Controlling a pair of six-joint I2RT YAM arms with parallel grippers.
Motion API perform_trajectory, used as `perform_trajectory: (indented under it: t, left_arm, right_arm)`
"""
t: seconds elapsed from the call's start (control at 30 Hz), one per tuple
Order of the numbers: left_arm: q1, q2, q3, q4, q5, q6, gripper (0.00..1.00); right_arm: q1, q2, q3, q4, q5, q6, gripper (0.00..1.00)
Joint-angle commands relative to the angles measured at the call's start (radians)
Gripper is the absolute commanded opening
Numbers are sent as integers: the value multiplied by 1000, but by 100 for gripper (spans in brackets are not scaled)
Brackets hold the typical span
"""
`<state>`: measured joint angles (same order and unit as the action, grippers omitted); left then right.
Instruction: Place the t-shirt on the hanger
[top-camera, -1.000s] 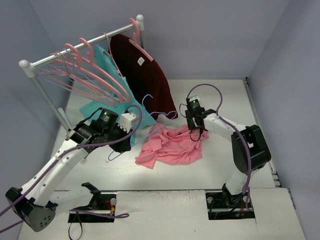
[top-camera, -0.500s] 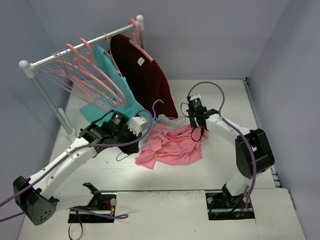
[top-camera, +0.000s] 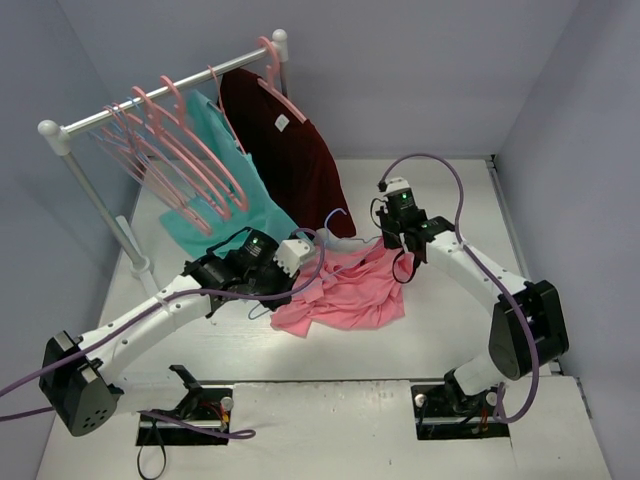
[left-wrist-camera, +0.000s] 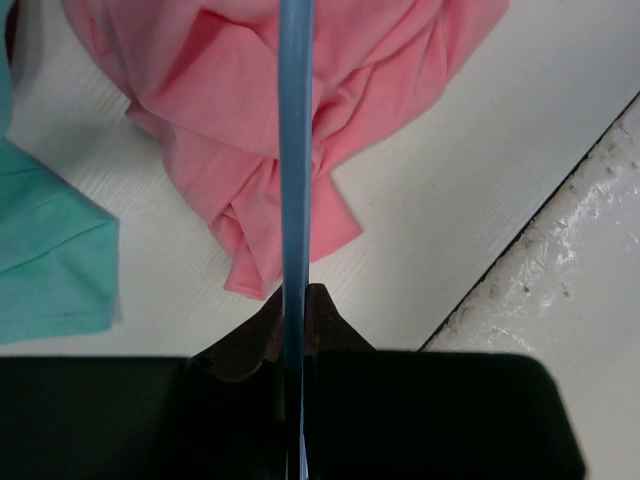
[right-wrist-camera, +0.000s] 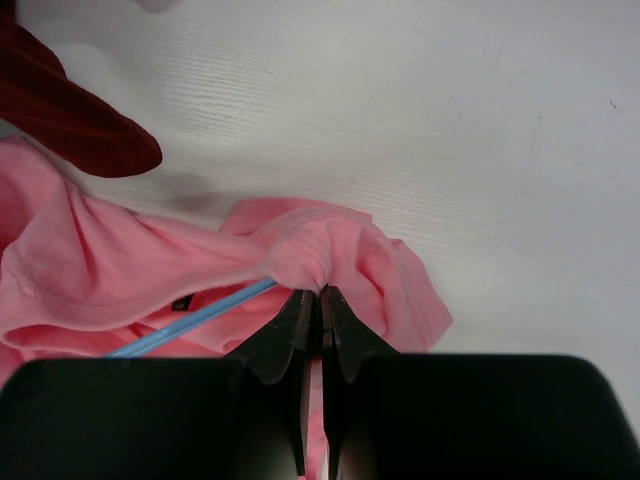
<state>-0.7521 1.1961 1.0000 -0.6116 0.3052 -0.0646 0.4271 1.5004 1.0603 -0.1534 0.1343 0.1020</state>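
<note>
R gripper pinches t-shirt on white table, grey walls.

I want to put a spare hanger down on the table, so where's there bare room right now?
Two bare patches of table: the near strip in front of the t-shirt, and the far right corner beyond the right tool. It is crowded on the left, where the teal shirt and maroon shirt hang below the rack.

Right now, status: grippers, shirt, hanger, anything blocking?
Left gripper shut on the hanger. Right gripper shut on a t-shirt fold, shirt crumpled on table. Maroon shirt hem hangs close by, not blocking.
</note>
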Motion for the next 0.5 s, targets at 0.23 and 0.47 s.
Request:
perform_trajectory:
  t: [0.23, 0.47]
  left_arm:
    - [-6, 45, 22, 125, 81, 36, 0]
    - [-6, 56, 11, 133, 151, 77, 0]
  right_arm:
    - [1, -82, 23, -3, -22, -32, 0]
    - [1, -112, 37, -8, -60, -102, 0]
